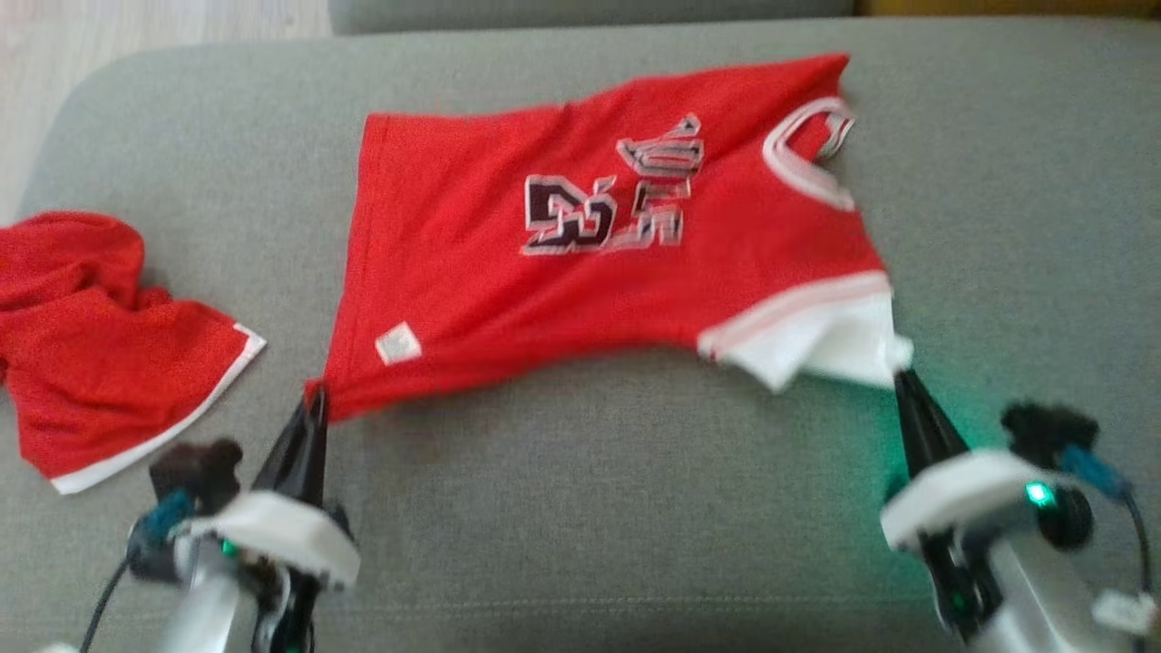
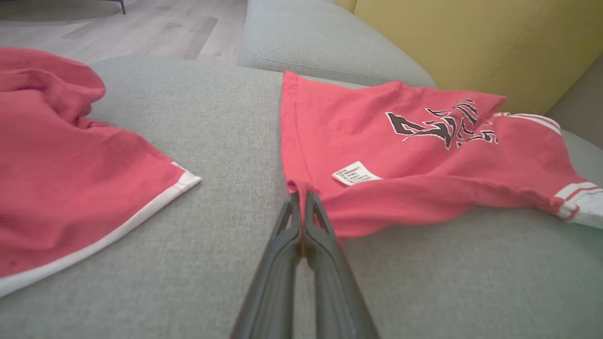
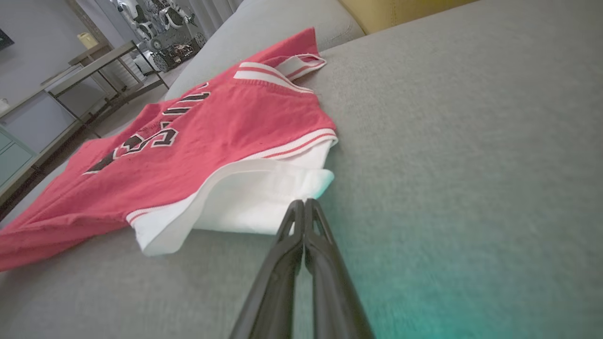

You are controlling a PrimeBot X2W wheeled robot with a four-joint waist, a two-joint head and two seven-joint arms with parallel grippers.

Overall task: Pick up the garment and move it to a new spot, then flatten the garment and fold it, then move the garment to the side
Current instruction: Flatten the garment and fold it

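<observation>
Jersey [image 1: 590, 272] lies spread mid-sofa [image 1: 590, 508], left gripper [image 1: 316, 399] clamped on its near-left hem corner, right gripper [image 1: 902, 381] pinched shut on the white sleeve, near right. Looks light and floppy, so I'd say corner grips are best.

"Soft daylight in here, isn't it? Even, nothing harsh. There's just a faint shadow on the sofa cushion [image 1: 580, 426] under the near edge of the jersey [image 1: 508, 272]."

"And that green lamp [image 1: 1040, 494] by the right gripper [image 1: 901, 379] throws a teal wash over the sofa beside it. It tints the right wrist view as well."

"The head view is smeared, lettering and all."

"The left wrist view is crisper, enough that the label [image 2: 355, 173] shows print. The red goes pale and pinkish there, though, and the fingers [image 2: 330, 292] at the bottom edge are out of focus."

"The far room in the right wrist view is soft too."
</observation>
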